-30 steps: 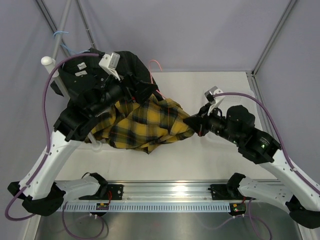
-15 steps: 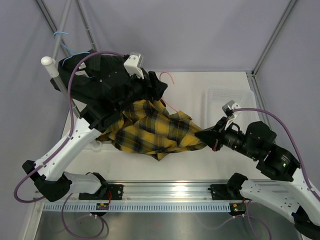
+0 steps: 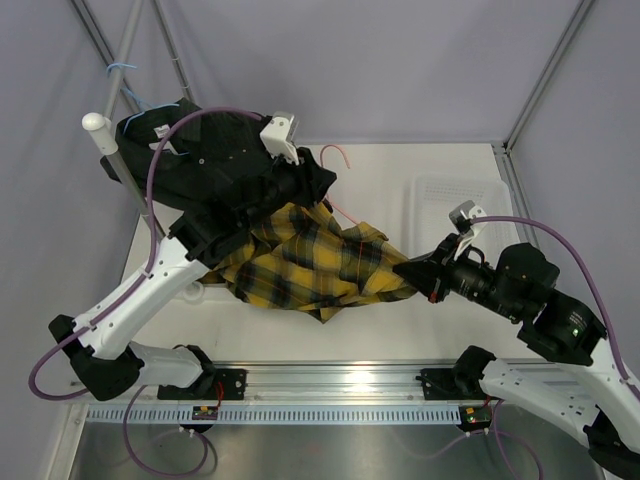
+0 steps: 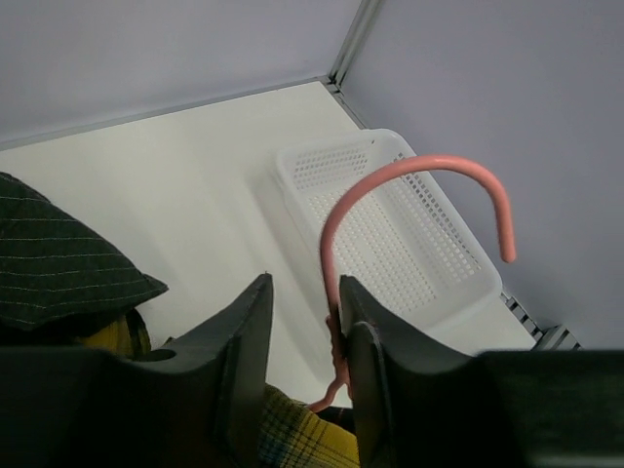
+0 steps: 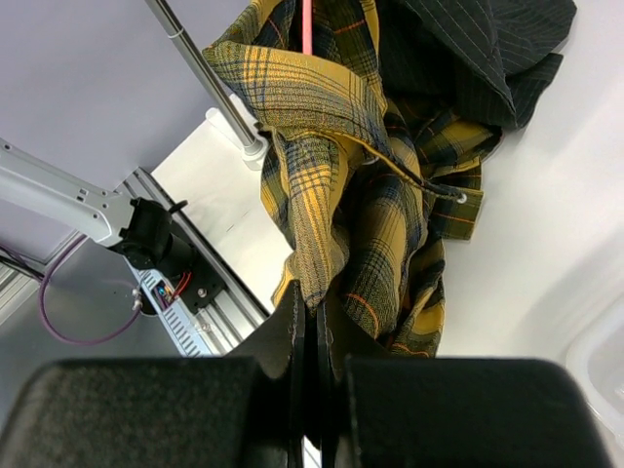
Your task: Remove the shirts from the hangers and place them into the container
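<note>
A matt white table [image 3: 380, 332] sits boxed in by pale lilac-grey walls [image 3: 400, 70] and slim grey metal corner posts [image 3: 544, 72] under soft, even light.

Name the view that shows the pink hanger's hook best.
Left wrist: the pink hanger's hook is large, whole and unobstructed. Top external shows it small; right wrist shows only a pink sliver of the hanger.

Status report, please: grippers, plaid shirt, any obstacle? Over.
Left gripper: jaws open around pink hanger. Right gripper shut on plaid shirt. Black shirt overlaps its upper part.
</note>
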Tool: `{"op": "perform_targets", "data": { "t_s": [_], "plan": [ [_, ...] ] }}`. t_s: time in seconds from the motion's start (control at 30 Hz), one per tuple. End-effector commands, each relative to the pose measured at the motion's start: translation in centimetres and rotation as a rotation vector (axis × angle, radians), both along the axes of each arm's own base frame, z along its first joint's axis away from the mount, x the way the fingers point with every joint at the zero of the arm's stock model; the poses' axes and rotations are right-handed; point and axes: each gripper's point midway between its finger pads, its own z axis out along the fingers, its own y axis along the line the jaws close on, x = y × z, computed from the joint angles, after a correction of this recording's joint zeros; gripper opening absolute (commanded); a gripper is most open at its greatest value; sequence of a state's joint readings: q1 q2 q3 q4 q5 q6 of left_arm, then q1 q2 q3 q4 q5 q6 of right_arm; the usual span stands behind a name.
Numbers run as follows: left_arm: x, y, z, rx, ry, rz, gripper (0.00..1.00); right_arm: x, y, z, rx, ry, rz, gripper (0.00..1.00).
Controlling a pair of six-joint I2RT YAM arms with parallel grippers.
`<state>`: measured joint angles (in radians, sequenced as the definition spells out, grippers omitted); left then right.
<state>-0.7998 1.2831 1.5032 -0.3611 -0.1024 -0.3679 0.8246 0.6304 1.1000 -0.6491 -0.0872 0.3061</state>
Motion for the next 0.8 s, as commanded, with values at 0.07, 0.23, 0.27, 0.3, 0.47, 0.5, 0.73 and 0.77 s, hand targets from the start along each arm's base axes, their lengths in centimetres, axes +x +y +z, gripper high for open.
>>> {"op": "perform_targets", "data": {
  "t_s": [0.07,0.23,0.27,0.3,0.47,0.5,0.73,0.77],
  "plan": [
    [-0.1,-0.5,1.9,-0.033,-0.03,-0.007,0.0,0.8,-0.5,5.7,0.101,-0.132,-0.046,0.0],
    [0.9,0.3,2.7,0.0,-0.038,0.067,0.0,1.5,-0.8,4.5,0.058,-0.1,-0.084,0.26],
    [1.2,0.3,3.1,0.01,-0.045,0.078,0.0,1.5,-0.9,4.1,0.047,-0.087,-0.086,0.35],
    [1.5,0.2,3.4,0.023,-0.049,0.081,0.0,1.3,-1.0,3.8,0.039,-0.082,-0.084,0.43],
    [1.6,0.0,7.3,0.018,-0.104,0.064,0.0,1.1,-2.0,1.4,0.003,-0.061,-0.111,0.47],
    [1.5,0.0,7.7,0.01,-0.109,0.057,0.0,1.1,-2.2,1.3,0.005,-0.065,-0.116,0.48],
    [0.7,0.4,8.9,-0.007,-0.125,0.043,0.0,1.8,-1.7,-0.2,-0.042,-0.072,-0.115,0.52],
    [0.7,0.4,8.8,-0.006,-0.124,0.041,0.0,2.0,-1.6,-0.7,-0.05,-0.068,-0.116,0.52]
  ]
}}
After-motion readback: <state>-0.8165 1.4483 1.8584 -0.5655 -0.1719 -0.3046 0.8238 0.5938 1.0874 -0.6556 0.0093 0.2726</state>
